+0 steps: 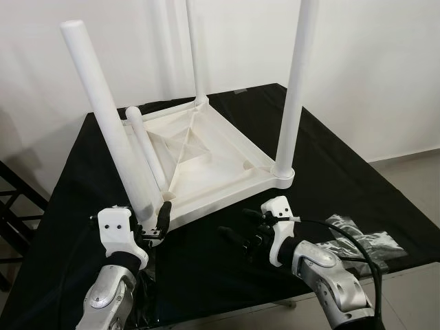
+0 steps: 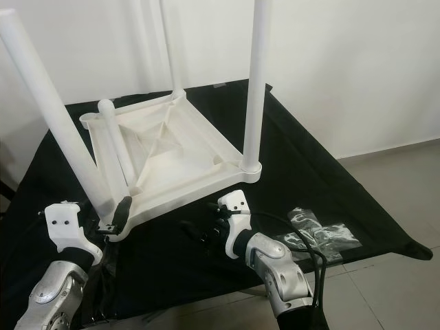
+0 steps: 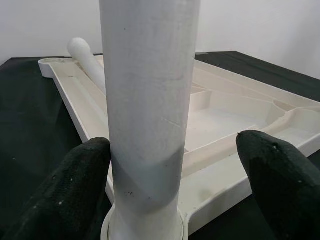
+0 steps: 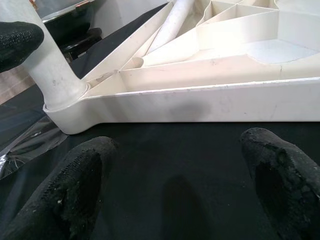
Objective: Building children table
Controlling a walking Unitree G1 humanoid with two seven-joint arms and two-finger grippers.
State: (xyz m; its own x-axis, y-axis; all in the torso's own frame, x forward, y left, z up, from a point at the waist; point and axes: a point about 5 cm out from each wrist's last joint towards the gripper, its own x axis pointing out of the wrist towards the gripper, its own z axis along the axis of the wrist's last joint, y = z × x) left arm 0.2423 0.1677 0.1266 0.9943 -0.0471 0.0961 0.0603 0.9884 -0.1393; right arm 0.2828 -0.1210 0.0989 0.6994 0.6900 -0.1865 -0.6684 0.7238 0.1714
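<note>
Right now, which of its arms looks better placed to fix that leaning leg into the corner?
The left, probably. The left gripper already has its open fingers on either side of the leaning leg at the upturned table corner. The right gripper sits open over the black cloth beside the table's edge.

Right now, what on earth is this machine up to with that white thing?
It is putting together a small white table, which lies upside down on a black cloth. The left gripper, jaws open, straddles the near leg at its base. Two other legs stand upright and a loose leg lies across the underside. The right gripper hovers open nearby.
</note>
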